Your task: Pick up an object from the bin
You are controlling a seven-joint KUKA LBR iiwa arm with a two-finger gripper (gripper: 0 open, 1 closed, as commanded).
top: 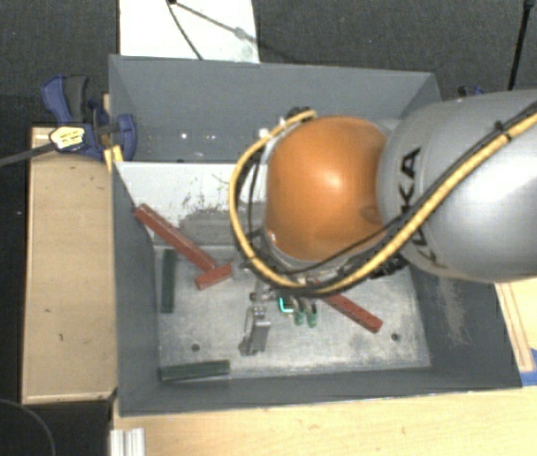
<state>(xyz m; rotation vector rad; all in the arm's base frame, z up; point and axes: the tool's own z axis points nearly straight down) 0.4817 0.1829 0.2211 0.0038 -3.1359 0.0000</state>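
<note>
The arm (477, 198) reaches in from the right, and its orange cover (325, 188), ringed by yellow and black cables (241, 193), hangs over the middle of the grey bin (140, 350). Just below that cover the gripper (282, 316) peeks out, low over the centre of the bin floor. Open or closed? Can't tell from here, the wrist hides it. Nearest on its right, a short red-brown bar (355, 313) lies slanted, its upper end tucked under the cover. To the left, a long red-brown bar (178, 242) runs diagonally from the back-left wall down towards the gripper, its lower end near but apart from it. Further left, a dark green bar (166, 280) lies along the left wall. At the front-left corner lies a dark flat bar (194, 371), well apart from the gripper.
</note>
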